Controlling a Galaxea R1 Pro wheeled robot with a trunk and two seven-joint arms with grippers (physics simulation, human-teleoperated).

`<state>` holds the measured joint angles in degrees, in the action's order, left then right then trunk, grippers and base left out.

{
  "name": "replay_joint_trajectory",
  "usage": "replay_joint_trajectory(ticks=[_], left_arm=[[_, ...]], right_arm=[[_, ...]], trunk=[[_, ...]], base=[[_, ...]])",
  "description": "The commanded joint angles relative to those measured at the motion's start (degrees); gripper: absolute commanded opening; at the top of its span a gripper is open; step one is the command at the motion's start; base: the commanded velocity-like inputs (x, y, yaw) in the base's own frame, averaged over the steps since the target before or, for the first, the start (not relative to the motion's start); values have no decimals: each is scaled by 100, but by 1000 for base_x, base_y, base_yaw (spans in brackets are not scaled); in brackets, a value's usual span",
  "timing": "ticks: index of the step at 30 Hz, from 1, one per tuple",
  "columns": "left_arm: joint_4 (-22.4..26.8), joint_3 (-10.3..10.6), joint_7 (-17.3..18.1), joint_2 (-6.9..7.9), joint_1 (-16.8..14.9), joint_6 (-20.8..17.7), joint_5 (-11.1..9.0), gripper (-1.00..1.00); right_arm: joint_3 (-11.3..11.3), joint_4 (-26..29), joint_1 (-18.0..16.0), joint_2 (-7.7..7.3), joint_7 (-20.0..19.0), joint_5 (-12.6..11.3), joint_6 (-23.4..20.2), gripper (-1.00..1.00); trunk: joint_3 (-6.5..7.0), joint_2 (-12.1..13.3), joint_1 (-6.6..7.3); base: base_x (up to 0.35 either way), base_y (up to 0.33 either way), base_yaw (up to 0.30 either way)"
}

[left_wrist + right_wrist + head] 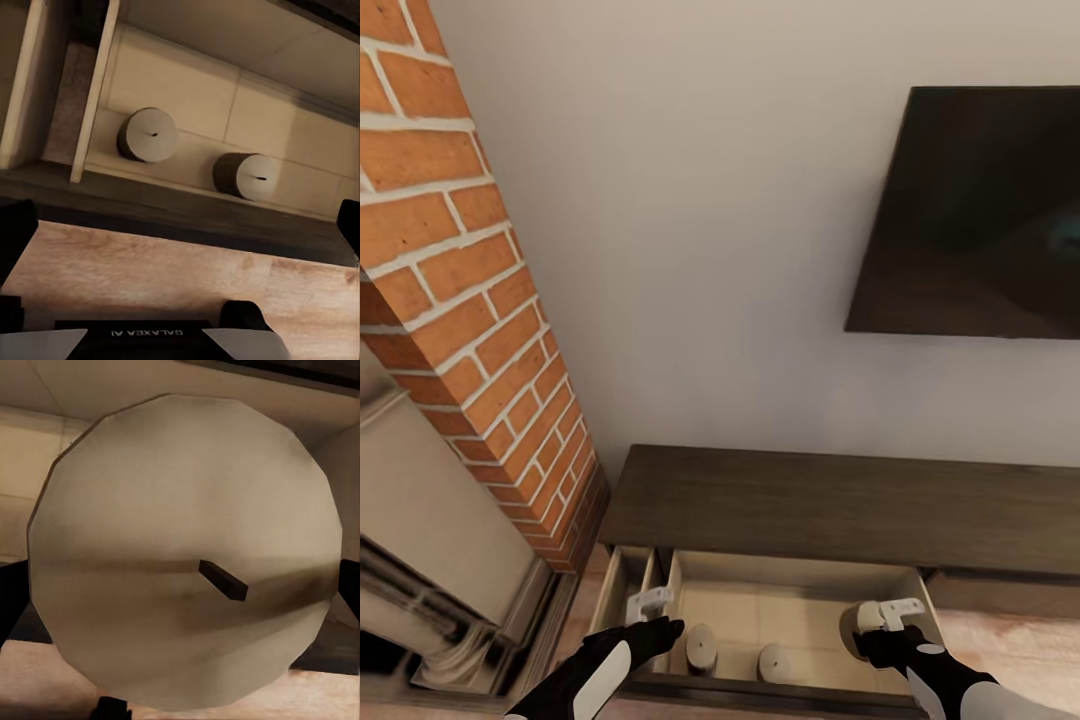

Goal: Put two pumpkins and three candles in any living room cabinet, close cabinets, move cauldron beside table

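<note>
Third candle point(184, 551) sits pinched between right gripper point(872, 628) fingers; two candles point(148, 134) point(246, 175) stand in the cabinet point(840, 505) drawer; left gripper point(650, 604) fingers spread.

Head looks down; wrists seemingly close over the drawer point(810, 600)

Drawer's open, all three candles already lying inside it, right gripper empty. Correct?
Not quite. Two candles sit in the open drawer; the third candle is held in the right gripper, as the head and right wrist views show.
</note>
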<state>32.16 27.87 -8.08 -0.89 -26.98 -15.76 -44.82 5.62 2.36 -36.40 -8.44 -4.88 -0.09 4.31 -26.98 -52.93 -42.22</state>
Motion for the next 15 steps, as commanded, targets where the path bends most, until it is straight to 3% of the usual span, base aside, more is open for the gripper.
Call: replay_joint_trajectory(ticks=[1,15], left_arm=[[0,0,0,1,0,9,0,100],[-8,8,-10,-25,0,35,-8,100]], right_arm=[[-6,1,0,2,5,-1,0,-100],[-9,-12,1,26,5,-9,-9,-100]], trunk=[[-9,0,0],[-135,0,0]], base=[[275,0,0],[31,0,0]])
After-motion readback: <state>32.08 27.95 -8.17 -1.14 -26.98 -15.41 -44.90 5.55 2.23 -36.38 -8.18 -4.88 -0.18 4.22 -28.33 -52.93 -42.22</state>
